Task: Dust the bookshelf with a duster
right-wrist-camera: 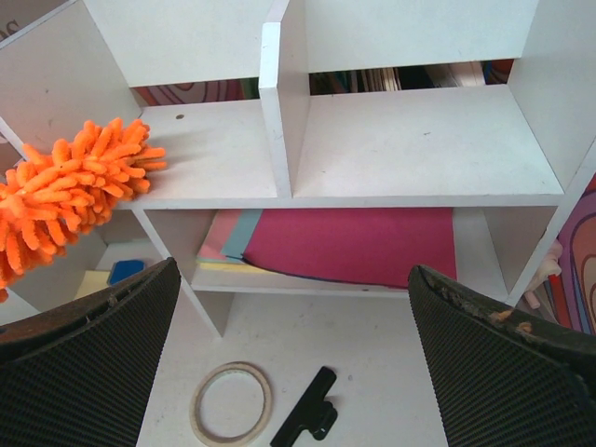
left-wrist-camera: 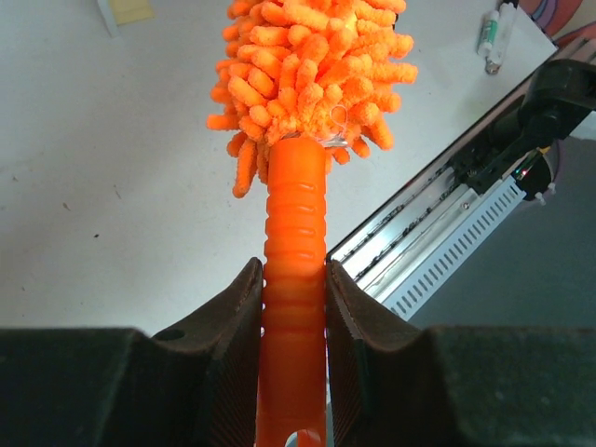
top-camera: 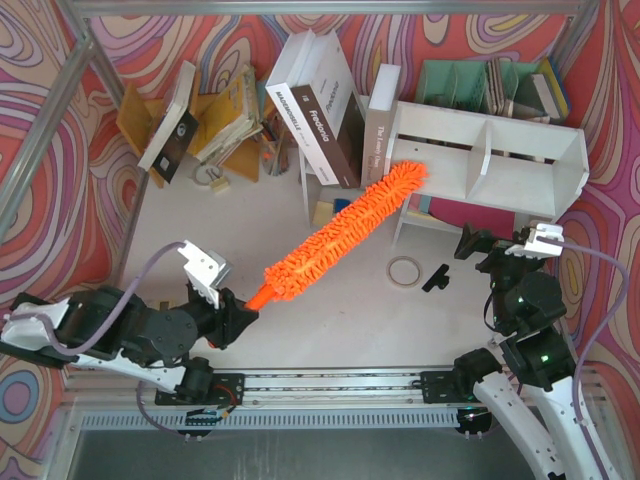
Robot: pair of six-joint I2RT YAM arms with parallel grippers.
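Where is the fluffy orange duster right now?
In the top view, the long fluffy orange duster slants across the table's middle: the left claw grips its handle, and its tip reaches the white board bookshelf's left compartment.

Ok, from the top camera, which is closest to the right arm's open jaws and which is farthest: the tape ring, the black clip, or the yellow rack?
1. Black clip: nearest, just to the left of them.
2. Tape ring: next, a little further left than the clip.
3. Yellow rack: farthest, in the back left corner.
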